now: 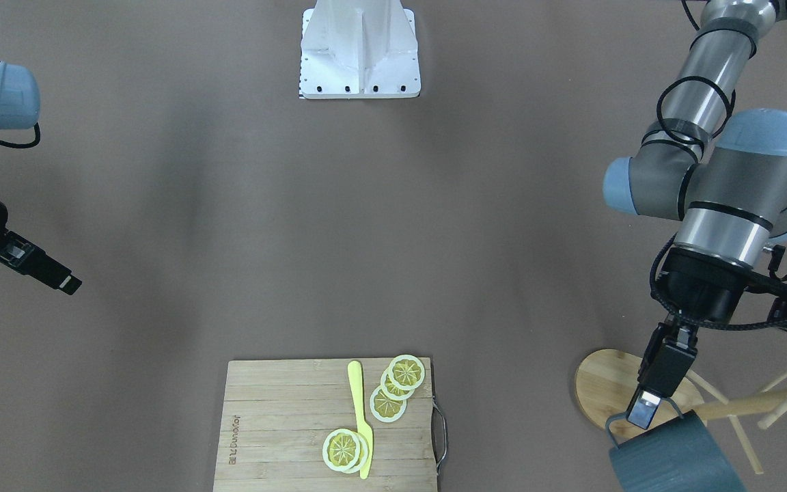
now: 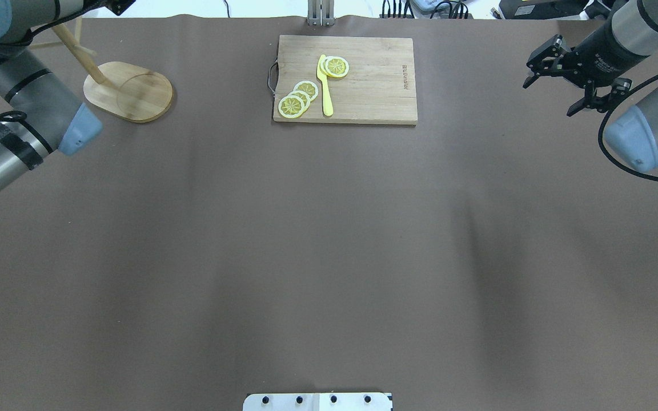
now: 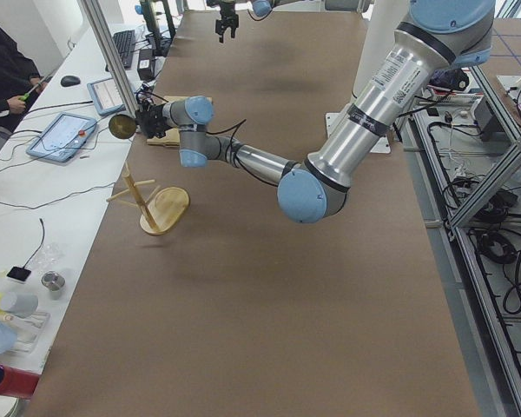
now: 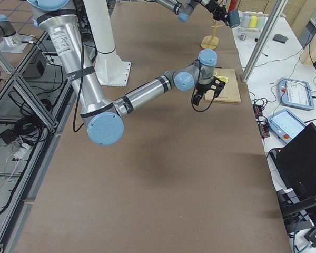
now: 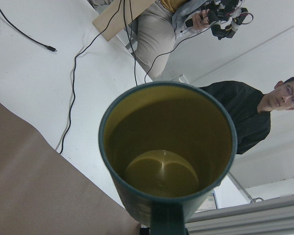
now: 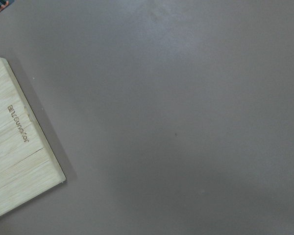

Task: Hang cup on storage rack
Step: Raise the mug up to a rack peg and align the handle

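Left gripper (image 1: pixel 645 408) is clamped on the cup (image 1: pixel 673 458) by its handle (image 5: pixel 164 221), lower right of the front view. The cup is in the air, tipped on its side. Its mouth faces the left wrist cam, yellowish inside showing.

The rack (image 1: pixel 609 386) stands on the table (image 2: pixel 329 257), lower right of the front view and upper left of the overhead. In the left side view the cup sits above the rack's top, not on a peg. In the front view the pole runs right by the cup's upper edge; can't tell if they touch.

Right gripper (image 2: pixel 552 91) is upper right of the overhead, jaws spread wide, gripping nothing, well apart from the board (image 2: pixel 363 105).

The board is top centre of the overhead, with lemon slices (image 2: pixel 300 97) and a yellow knife (image 2: pixel 325 85) on it. A person (image 5: pixel 245 117) shows behind the cup in the left wrist view.
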Tool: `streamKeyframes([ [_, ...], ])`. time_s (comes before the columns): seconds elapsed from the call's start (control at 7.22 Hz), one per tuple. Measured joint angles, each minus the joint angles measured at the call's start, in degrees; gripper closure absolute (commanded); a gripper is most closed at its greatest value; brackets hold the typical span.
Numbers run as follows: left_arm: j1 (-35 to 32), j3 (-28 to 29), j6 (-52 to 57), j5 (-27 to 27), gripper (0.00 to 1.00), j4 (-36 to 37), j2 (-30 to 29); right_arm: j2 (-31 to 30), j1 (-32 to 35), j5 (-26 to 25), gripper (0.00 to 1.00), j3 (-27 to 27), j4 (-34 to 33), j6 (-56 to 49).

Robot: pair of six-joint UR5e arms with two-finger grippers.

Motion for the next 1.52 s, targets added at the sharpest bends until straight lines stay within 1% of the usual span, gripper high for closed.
streamKeyframes([
  [0.28, -0.41, 1.72, -10.77, 0.16, 1.00, -6.39, 0.27, 0.00, -0.05, -0.15, 0.00, 0.22, -0.01, 0.00],
  [0.69, -0.50, 2.70, -27.50, 3.26, 1.00, -14.61, 2.25, 0.03, -0.43, -0.71, 0.00, 0.26, -0.01, -0.06],
  [0.97, -0.46, 2.89, -35.11, 5.19, 1.00, -16.54, 3.03, 0.06, -0.66, -0.86, 0.00, 0.63, -0.01, -0.04],
  [1.25, -0.42, 3.13, -39.25, 6.20, 1.00, -17.21, 3.50, 0.01, -1.07, -1.25, 0.00, 1.14, -0.01, 0.02],
  [1.52, -0.36, 4.00, -42.41, 6.34, 1.00, -19.58, 5.19, 0.00, -1.46, -1.48, 0.00, 1.30, -0.01, 0.01],
])
